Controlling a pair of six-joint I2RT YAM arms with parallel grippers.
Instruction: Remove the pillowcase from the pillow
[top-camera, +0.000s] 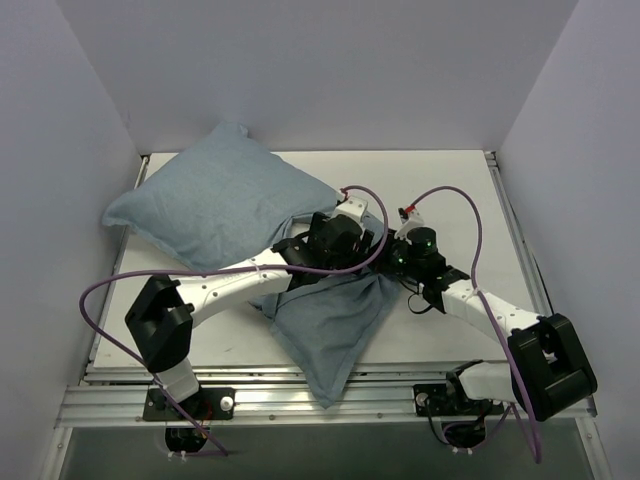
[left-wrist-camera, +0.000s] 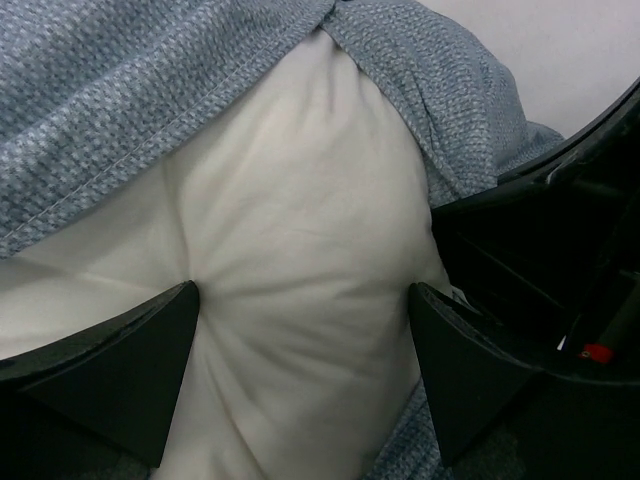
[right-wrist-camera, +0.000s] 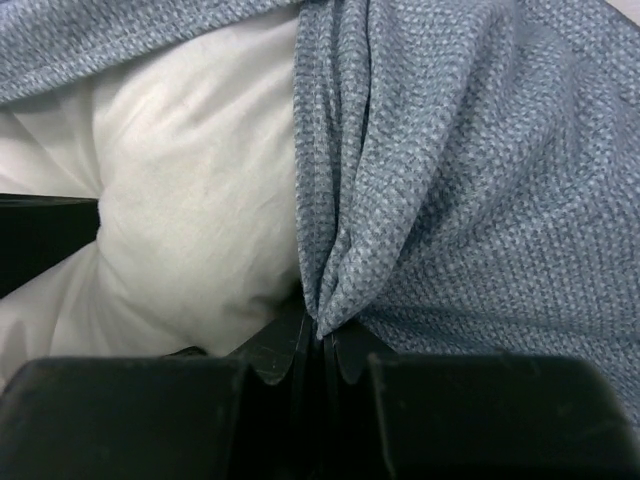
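The light-blue pillowcase (top-camera: 215, 205) covers a plump pillow at the back left of the table. Its loose end (top-camera: 335, 325) hangs over the front edge. In the left wrist view the white pillow (left-wrist-camera: 300, 230) bulges out of the pillowcase (left-wrist-camera: 120, 90). My left gripper (left-wrist-camera: 305, 320) is open, its fingers wide apart on either side of that bulge and denting it. My right gripper (right-wrist-camera: 322, 345) is shut on a bunched edge of the pillowcase (right-wrist-camera: 470, 170), right beside the bare pillow (right-wrist-camera: 190, 200). From above, both grippers (top-camera: 335, 240) (top-camera: 400, 260) meet at the case's opening.
White walls (top-camera: 60, 150) close in the table (top-camera: 440, 190) at the left, back and right. An aluminium rail (top-camera: 270, 400) runs along the front edge. Purple cables (top-camera: 470, 215) loop above both arms.
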